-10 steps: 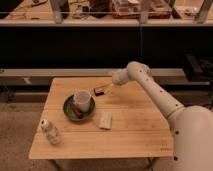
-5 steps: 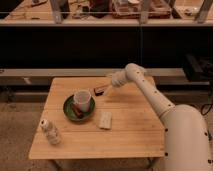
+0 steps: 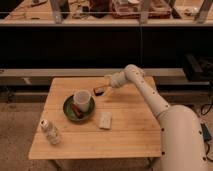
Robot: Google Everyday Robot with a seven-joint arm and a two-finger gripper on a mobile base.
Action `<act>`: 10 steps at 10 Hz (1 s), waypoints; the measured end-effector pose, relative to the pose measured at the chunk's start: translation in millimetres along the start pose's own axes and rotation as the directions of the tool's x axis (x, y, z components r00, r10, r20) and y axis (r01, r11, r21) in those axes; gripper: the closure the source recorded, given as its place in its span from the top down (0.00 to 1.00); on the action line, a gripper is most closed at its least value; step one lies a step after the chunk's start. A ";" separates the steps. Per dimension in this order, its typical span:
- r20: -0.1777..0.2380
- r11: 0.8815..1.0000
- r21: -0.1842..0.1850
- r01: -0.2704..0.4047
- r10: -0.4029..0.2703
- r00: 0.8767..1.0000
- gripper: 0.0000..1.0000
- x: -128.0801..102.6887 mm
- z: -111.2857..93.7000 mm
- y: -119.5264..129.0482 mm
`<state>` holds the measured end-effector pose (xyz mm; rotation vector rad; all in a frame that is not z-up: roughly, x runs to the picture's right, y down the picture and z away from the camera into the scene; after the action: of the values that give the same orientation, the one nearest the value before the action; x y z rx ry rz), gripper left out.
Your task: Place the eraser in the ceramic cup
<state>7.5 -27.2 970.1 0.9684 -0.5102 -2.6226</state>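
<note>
The eraser (image 3: 99,91), a small dark block with a reddish top, lies on the wooden table (image 3: 130,130) just right of the ceramic cup (image 3: 82,100). The white cup stands on a dark green plate (image 3: 70,113). My gripper (image 3: 105,88) reaches in from the right and sits right at the eraser's right end, low over the table. The eraser is outside the cup.
A brown stick-like item (image 3: 75,109) lies on the plate beside the cup. A pale beige flat rectangle (image 3: 105,120) lies to the right of the plate, a little nearer the front. A small clear bottle (image 3: 50,131) stands at the front left corner. Dark shelving runs behind the table.
My arm has moved a little lower, with the gripper still at the eraser's right end. The eraser, cup and other items have not moved.
</note>
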 end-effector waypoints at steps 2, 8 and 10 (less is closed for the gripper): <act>0.002 1.000 0.008 0.000 0.000 1.000 0.80 0.1 4.2 -1.4; 0.005 0.986 0.005 -0.165 0.165 0.986 0.80 -16.1 7.3 -2.1; 0.030 0.987 -0.004 -0.164 0.164 0.986 0.80 -20.7 9.1 -4.5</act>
<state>15.8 -13.1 986.3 0.8488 -0.5701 -2.4940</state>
